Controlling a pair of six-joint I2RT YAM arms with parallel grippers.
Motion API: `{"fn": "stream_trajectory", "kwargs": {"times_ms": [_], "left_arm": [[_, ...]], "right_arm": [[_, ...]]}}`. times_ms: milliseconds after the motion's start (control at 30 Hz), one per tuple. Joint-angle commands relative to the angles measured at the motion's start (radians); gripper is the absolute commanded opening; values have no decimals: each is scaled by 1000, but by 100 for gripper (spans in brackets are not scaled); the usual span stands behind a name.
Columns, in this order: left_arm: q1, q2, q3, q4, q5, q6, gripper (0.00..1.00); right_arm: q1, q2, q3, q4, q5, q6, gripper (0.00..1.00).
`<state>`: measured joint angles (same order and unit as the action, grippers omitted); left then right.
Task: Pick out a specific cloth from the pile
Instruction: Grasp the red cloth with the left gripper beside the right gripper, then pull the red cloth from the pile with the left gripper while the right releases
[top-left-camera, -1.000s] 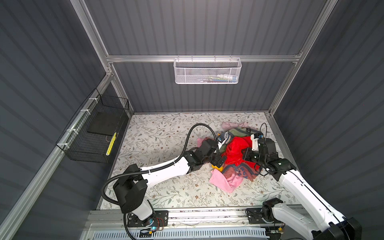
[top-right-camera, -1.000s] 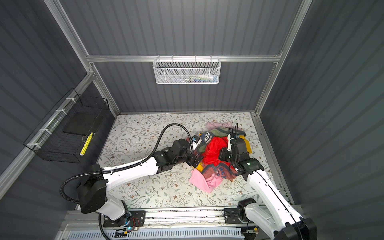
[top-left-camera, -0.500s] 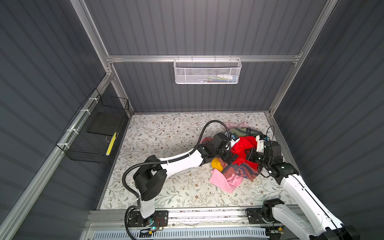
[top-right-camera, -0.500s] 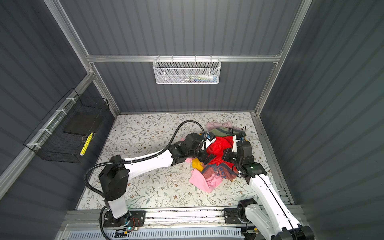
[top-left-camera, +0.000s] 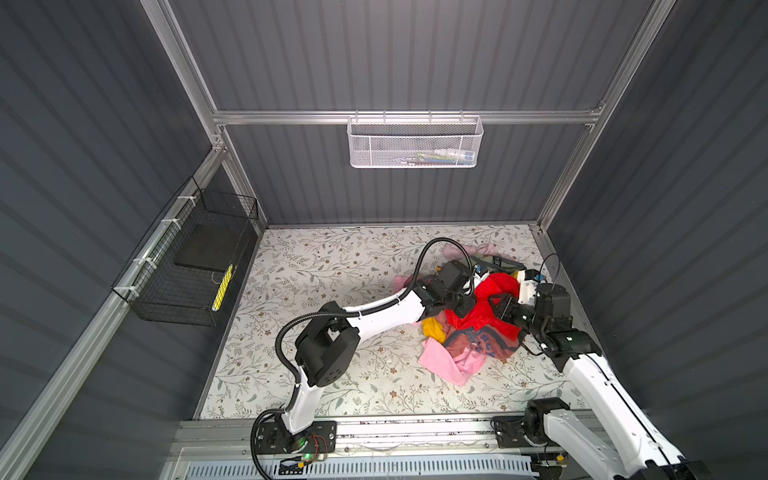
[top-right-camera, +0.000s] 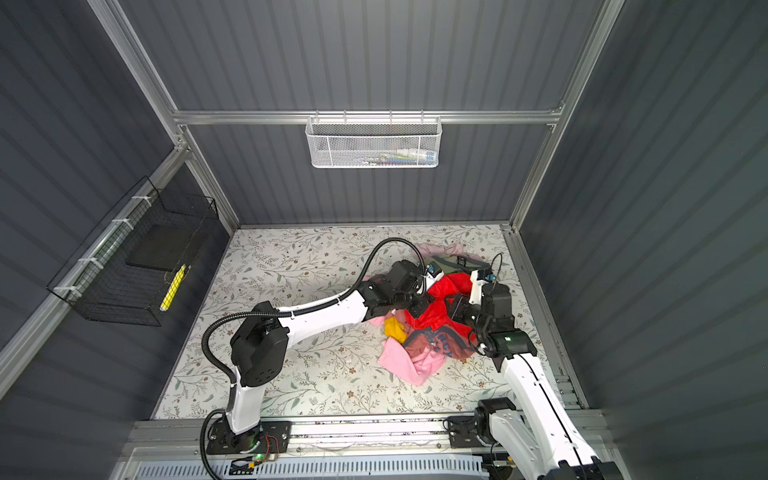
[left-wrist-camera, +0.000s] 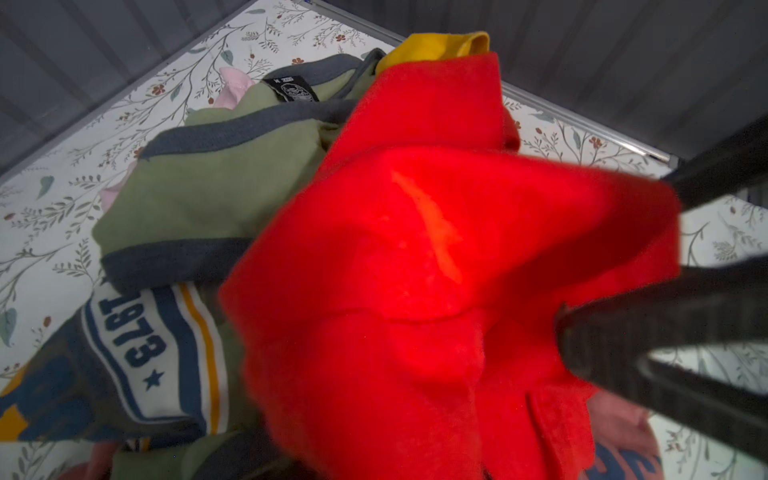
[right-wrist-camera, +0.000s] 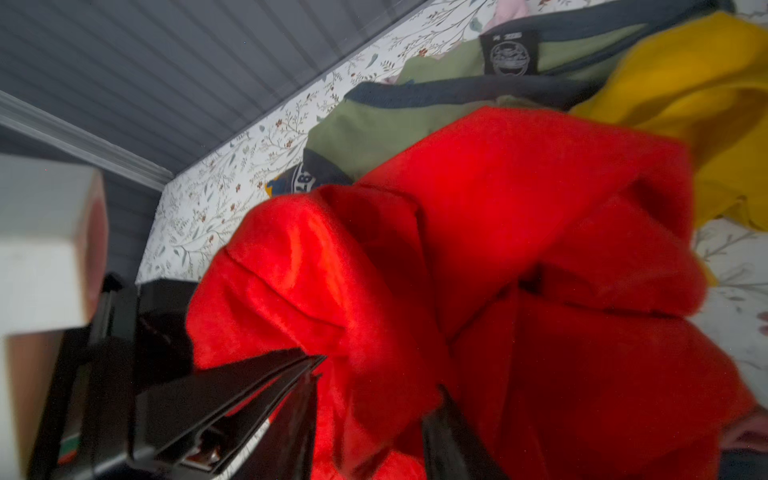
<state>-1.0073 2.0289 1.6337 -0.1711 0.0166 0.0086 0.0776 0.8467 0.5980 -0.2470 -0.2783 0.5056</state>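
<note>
The cloth, plain bright red-orange, is bunched on top of the pile at the right of the floral table. My left gripper reaches across and is shut on the cloth's left fold. The red fabric fills the left wrist view with that gripper's own jaws showing at the right. My right gripper stands open at the cloth's right side, with red fabric between its spread fingers. Olive, mustard, pink and rust-pink garments lie around and under the cloth.
An olive green garment with a blue badge print lies behind the cloth, a mustard one beside it. The pile lies close to the right wall. A white mesh basket hangs on the back wall, a black wire basket on the left wall.
My left arm has swung further right over the pile and its jaws have shut on the red cloth. My right gripper, open before, is still open.
</note>
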Motion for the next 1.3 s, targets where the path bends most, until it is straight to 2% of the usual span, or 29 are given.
{"fn": "stream_trajectory", "kwargs": {"times_ms": [0, 33, 200, 267, 300, 467, 767, 1033, 1267], "left_arm": [[-2, -69, 20, 6, 4, 1, 0], [-3, -86, 17, 8, 1, -1, 0], [-2, -161, 25, -1, -22, -7, 0], [-2, -184, 51, -19, -28, -7, 0], [-2, -193, 66, -30, -29, -7, 0], [-2, -238, 150, -88, -43, 11, 0], [-2, -369, 208, -128, -202, 105, 0], [-2, -432, 283, -169, -340, 201, 0], [-2, -520, 262, -115, -448, 279, 0]], "right_arm": [[-32, -22, -22, 2, -14, -30, 63], [-37, -31, -24, -4, -5, -38, 69], [-42, -83, -31, -20, 35, -87, 87], [-42, -102, -37, -22, 57, -97, 97], [-42, -108, -42, -22, 62, -102, 99], [-44, -136, -55, -31, 96, -111, 99], [-44, -215, -83, -15, 131, -144, 99], [-45, -198, -79, -13, 123, -143, 99], [-45, -191, -81, -6, 129, -146, 99]]}}
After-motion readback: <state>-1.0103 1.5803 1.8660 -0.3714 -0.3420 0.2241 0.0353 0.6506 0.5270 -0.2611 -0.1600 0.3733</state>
